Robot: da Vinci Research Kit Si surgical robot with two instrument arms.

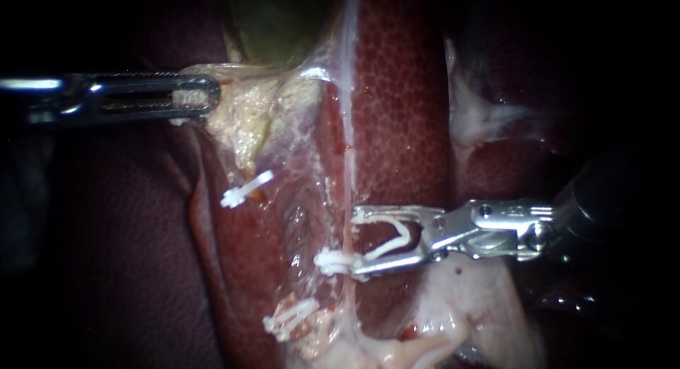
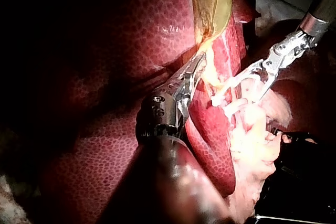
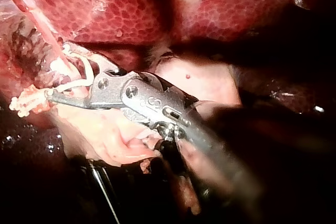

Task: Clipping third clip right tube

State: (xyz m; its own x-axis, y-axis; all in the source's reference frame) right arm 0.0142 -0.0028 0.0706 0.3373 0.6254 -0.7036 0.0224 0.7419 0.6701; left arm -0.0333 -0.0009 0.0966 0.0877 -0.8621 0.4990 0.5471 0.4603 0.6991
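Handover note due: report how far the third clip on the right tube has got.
Done: closed clips are already in place nearby. In hand: the left instrument holds pale tissue, and the right instrument carries an open clip up against the pale tube. Left: shut that clip on the tube, then release it.

The right instrument (image 1: 358,243), at 3 o'clock in the endoscope view, is bright polished metal, smooth and mirror-like. Its jaws hold a matt white plastic clip (image 1: 395,236) from both sides. The left instrument (image 1: 202,96), at 9 o'clock, is duller grey metal, with finely ridged jaws closed on the wet, pale tissue below the gallbladder (image 1: 276,22). The liver (image 1: 397,114) is glossy and finely mottled, and the tube (image 1: 348,135) is slick and translucent.
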